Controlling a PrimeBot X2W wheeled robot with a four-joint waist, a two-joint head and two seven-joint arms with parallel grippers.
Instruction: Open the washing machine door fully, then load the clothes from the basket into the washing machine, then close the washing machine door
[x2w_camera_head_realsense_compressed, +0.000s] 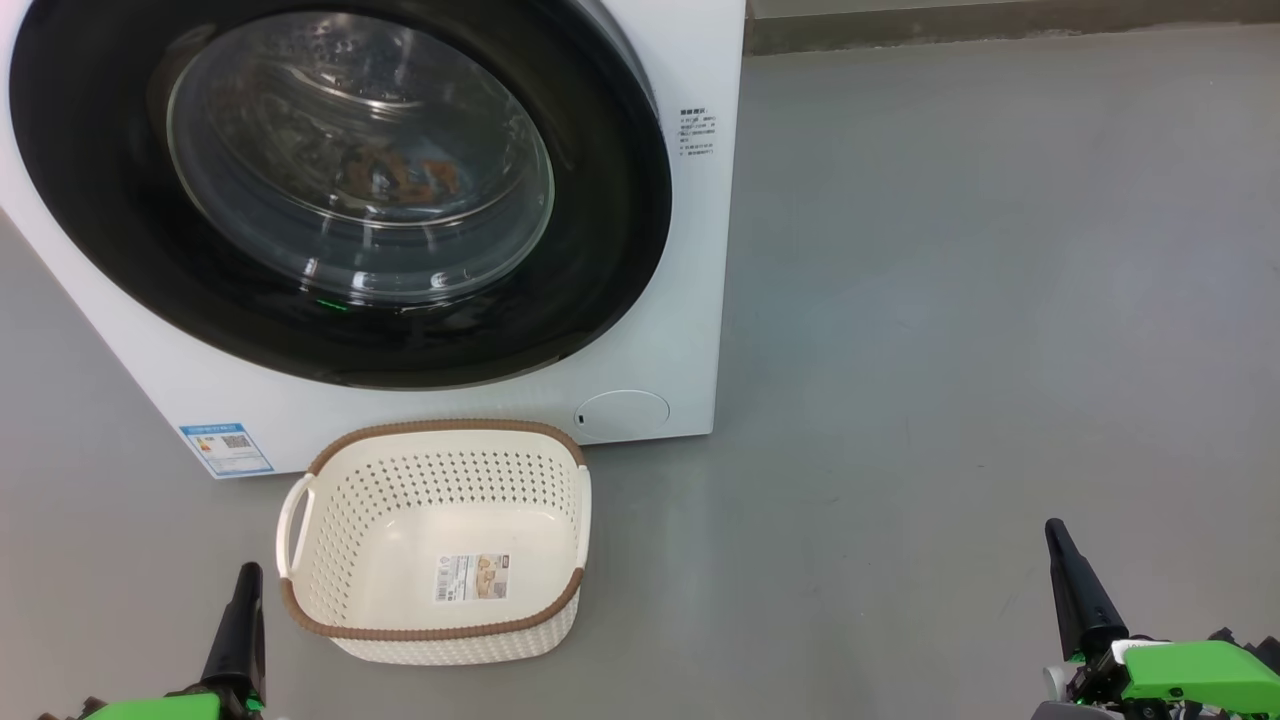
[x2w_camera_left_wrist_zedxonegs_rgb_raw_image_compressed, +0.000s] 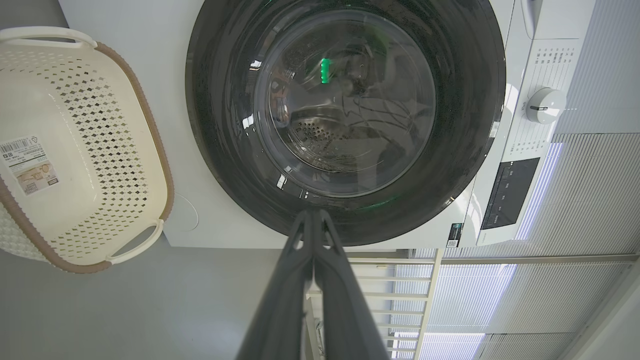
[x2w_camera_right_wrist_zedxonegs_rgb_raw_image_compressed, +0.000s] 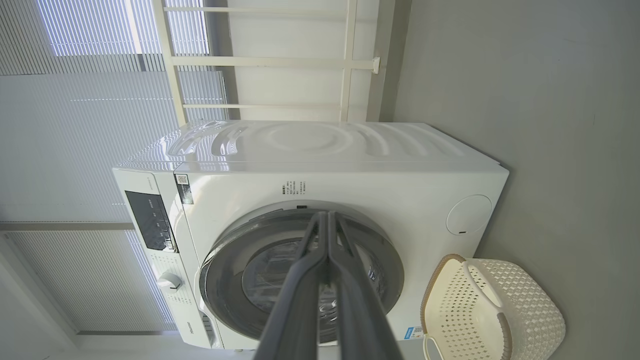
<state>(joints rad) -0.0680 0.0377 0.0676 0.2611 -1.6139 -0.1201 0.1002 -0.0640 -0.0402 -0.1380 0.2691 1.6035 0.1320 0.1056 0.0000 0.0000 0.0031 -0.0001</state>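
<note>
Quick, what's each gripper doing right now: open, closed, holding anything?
Left gripper: jaws closed, holding nothing.
Right gripper: jaws closed, holding nothing.

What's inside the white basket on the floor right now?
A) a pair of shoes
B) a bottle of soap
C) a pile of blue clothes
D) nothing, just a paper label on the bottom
D: the basket shows its bare cream bottom with just the paper label on it, while the clothes, by their orange-brown prints, show behind the glass of the shut washing machine door.
</note>
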